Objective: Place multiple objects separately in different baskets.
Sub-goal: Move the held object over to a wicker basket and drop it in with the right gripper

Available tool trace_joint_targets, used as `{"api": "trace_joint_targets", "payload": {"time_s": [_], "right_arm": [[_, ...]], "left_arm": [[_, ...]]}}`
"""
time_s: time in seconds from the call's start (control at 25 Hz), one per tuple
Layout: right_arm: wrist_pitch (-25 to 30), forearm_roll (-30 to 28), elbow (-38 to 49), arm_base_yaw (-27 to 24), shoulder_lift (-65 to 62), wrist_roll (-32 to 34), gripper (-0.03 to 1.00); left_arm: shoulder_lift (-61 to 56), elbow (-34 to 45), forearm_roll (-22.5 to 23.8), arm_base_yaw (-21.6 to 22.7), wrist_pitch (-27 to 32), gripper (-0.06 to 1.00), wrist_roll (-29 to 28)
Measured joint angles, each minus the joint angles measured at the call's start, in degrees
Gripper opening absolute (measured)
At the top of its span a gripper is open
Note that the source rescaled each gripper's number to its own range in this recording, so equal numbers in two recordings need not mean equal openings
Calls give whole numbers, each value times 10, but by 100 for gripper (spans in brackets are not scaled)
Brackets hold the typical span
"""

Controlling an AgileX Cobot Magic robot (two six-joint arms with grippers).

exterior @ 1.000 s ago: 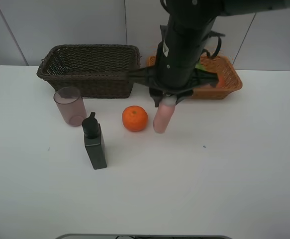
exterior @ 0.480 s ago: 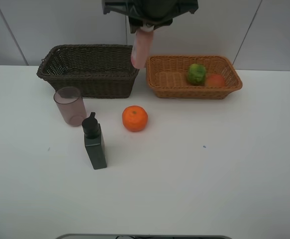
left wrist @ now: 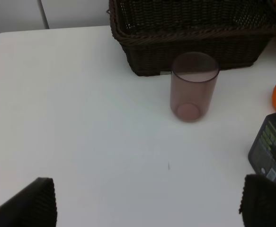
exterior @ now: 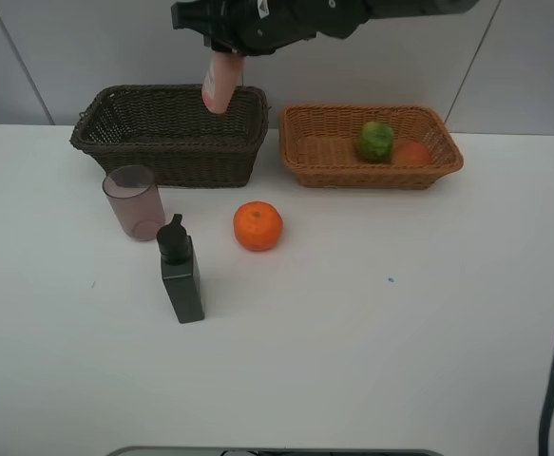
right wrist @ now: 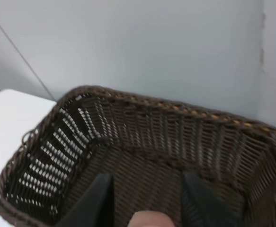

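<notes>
The white bench [exterior: 381, 351] carries two baskets at its back edge. The deeper dark brown basket [exterior: 167, 163] is on the left and the shallower tan basket [exterior: 372, 180] is just beside it on the right. The tan one already holds the green fruit [exterior: 375, 141] and the peach [exterior: 412, 152].

The right gripper [exterior: 225, 49] reaches across the middle and hangs above the right part of the dark basket. Its fingers [right wrist: 97, 198] are pinching the pink bottle [exterior: 219, 85] by its upper end. The bottle hangs slightly tilted, with its lower end near rim height in the high view. Whether it is already inside the rim cannot be told. The right wrist view looks at a slant into the woven basket.

The step in hand looks like the release. To do it well, the arm should likely move a little toward the basket's middle, away from the near wall. It should then lower the bottle until its base is close to the weave before the fingers part. A tall, narrow bottle let go from this height would probably bounce or tip against the rim.

The left gripper [left wrist: 145, 203] hovers over bare bench with its fingers spread wide and nothing between them. The mauve cup [exterior: 134, 201], the dark pump bottle [exterior: 182, 275] and the tangerine [exterior: 257, 226] wait on the bench, well clear of the drop.
</notes>
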Motion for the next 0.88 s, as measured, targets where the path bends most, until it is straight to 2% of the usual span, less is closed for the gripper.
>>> {"api": "trace_joint_targets", "payload": {"time_s": [0.08, 0.2, 0.72, 0.88], "right_arm": [[-36, -2, 0, -7, 15, 0, 0], [-57, -2, -16, -14, 40, 0, 0], [-54, -43, -146, -16, 178, 0, 0], [-62, -49, -160, -23, 199, -1, 0]], "left_arm": [[0, 0, 0, 0, 0, 100, 0], [0, 0, 0, 0, 0, 100, 0], [0, 0, 0, 0, 0, 100, 0], [0, 0, 0, 0, 0, 100, 0]]}}
